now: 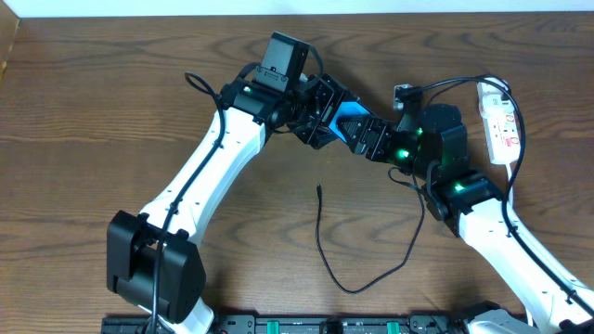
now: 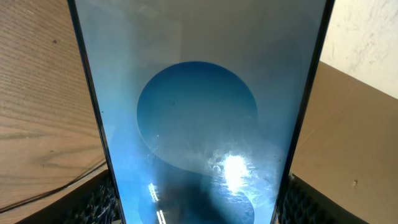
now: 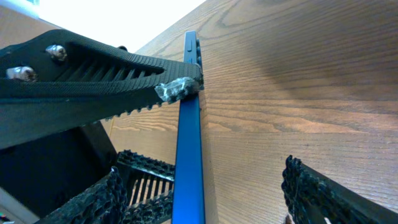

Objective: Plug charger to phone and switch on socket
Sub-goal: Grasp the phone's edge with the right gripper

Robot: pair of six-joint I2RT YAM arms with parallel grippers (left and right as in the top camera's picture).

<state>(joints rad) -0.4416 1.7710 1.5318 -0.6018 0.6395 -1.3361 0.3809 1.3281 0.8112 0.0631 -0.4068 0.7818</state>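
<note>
The phone, blue screen lit, is held off the table between both arms at the back centre. My left gripper is shut on its two long black edges; the screen fills the left wrist view. My right gripper is open, its fingers straddling the phone's edge, nearer the left finger and clear of the right one. The charger lies loose on the table, its tip free below the phone. The white socket lies at the far right.
The charger cable loops toward the front edge and runs up under my right arm toward the socket. My left arm crosses the left half of the wooden table. The left gripper's finger shows in the right wrist view.
</note>
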